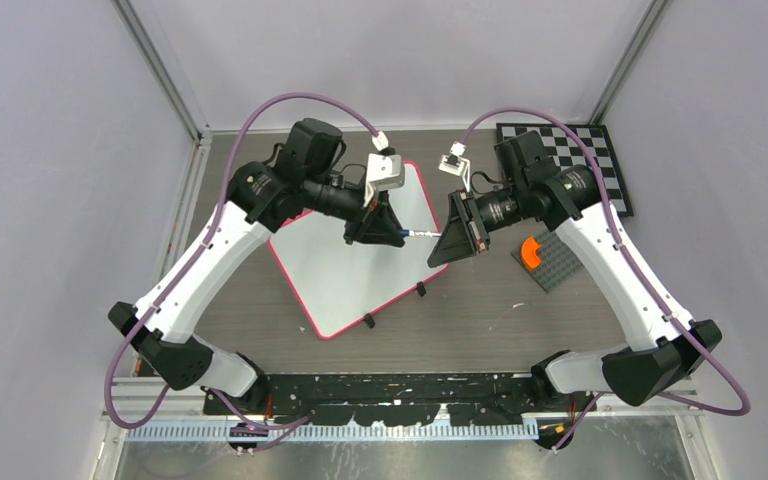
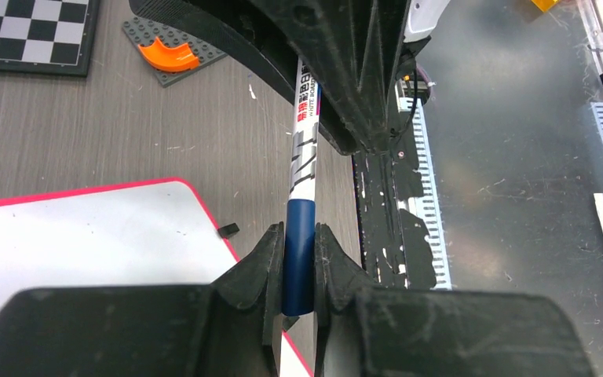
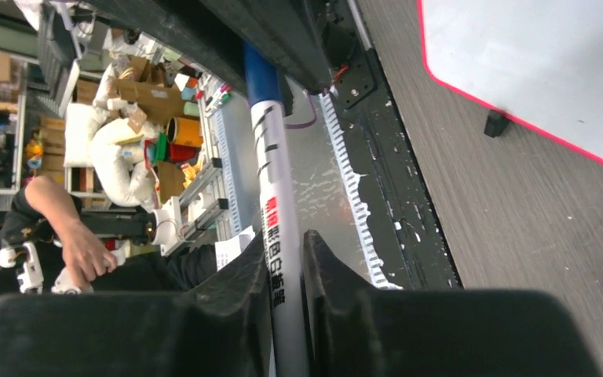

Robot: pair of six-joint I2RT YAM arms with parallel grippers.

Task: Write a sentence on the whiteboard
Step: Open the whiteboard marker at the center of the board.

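The whiteboard (image 1: 350,270) lies flat on the table, white with a red-pink rim; it also shows as whiteboard (image 2: 86,236) and whiteboard (image 3: 534,55). What shows of its surface is blank, and the sentence is out of view. A marker (image 1: 422,234) hangs level between both grippers, beside the board's right edge. My left gripper (image 2: 299,259) is shut on the marker's blue cap (image 2: 299,243). My right gripper (image 3: 286,267) is shut on the white barrel (image 3: 279,188). The two grippers, left gripper (image 1: 397,232) and right gripper (image 1: 443,236), face each other tip to tip.
A black-and-white checkerboard (image 1: 585,160) lies at the back right. In front of it sits a grey studded plate (image 1: 555,265) with an orange piece (image 1: 533,252). Two black clips (image 1: 369,322) sit on the board's near edge. A person (image 3: 55,243) is beyond the table.
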